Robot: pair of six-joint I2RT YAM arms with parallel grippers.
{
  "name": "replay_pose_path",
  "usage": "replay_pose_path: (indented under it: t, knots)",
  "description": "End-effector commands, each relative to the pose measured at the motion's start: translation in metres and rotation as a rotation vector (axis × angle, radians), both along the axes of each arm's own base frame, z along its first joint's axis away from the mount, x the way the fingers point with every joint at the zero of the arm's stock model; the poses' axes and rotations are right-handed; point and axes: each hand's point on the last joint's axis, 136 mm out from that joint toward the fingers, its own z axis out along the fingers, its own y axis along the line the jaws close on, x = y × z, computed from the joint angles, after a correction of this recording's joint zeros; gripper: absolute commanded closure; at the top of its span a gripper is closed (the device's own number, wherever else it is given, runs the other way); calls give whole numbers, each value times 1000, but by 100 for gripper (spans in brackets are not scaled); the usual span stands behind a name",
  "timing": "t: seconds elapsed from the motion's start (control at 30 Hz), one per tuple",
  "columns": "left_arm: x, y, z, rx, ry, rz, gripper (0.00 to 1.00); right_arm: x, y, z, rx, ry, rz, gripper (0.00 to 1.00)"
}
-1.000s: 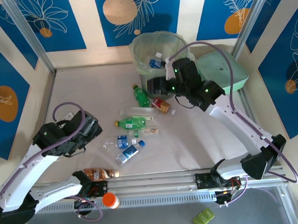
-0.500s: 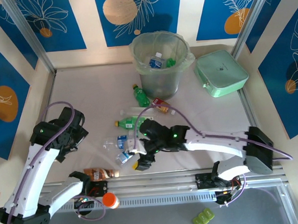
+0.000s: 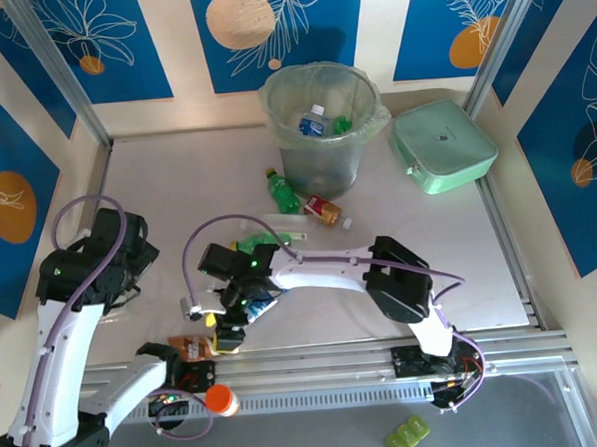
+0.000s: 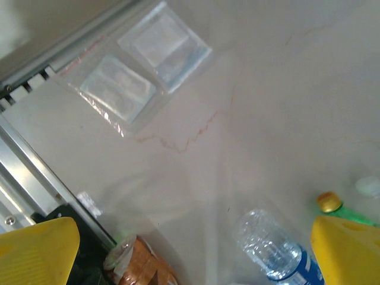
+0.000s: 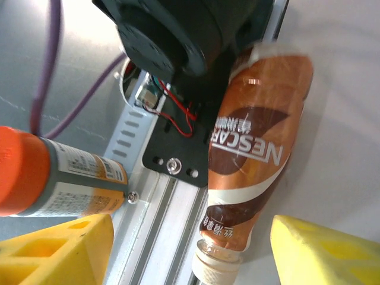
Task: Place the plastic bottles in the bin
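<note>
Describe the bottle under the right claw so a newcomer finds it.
Go to the near edge of the table, where the left arm's base meets the rail. A bottle lies on its side against that base, below the open right claw. It alone wears a brown NESCAFE wrapper; the container beside it on the rail is grey with an orange top.
</note>
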Motion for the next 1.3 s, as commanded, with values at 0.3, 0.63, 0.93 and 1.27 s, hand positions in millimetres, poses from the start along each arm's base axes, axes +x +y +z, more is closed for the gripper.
replay_pose_path:
  t: [0.3, 0.63, 0.93, 1.27]
  knots:
    - [13, 10, 23, 71, -89, -4, 1, -1, 14, -52, -215, 18, -92, 17]
    - [10, 14, 30, 89, -113, -10, 1, 25, 16, -98, -304, -149, -143, 27]
    - [11, 19, 43, 121, -142, -6, 1, 32, 15, -72, -232, -76, -173, 68]
    - [18, 11, 68, 119, -233, -102, 1, 41, 8, 11, -59, 63, -251, 81]
